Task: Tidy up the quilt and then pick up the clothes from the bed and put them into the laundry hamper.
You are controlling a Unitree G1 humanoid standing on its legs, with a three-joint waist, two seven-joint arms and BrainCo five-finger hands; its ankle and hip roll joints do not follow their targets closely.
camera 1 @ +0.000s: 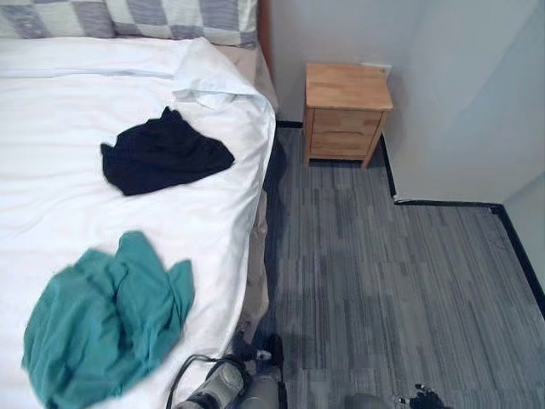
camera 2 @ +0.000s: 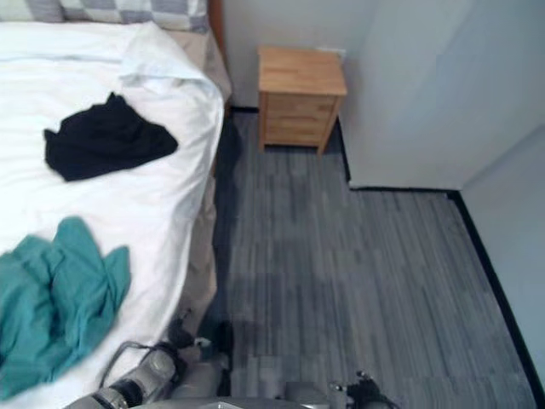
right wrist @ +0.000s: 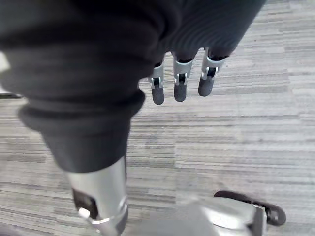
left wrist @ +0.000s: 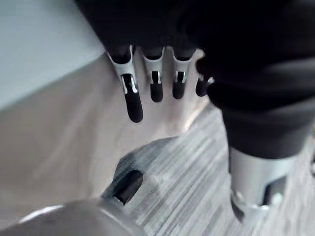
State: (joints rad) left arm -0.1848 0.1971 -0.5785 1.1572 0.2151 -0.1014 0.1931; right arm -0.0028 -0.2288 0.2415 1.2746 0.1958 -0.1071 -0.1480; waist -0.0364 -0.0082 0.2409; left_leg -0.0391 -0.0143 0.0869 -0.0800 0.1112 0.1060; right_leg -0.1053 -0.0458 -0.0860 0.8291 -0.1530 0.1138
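Soft, even room light — the white quilt (camera 1: 128,213) is bright, almost washed out near the head of the bed. A dim shadow lies on the floor (camera 1: 383,281) along the bed's side. In the wrist views the dark hand covers are close and blurred — the floor behind stays sharper.

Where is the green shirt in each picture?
Left eye view: green shirt lies low on the left, on the white quilt.
Right eye view: it lies at the lower left edge.
Left wrist view: not in it.
Right wrist view: not in it.
Shared landmark: the wooden nightstand by the wall, in both eye views.
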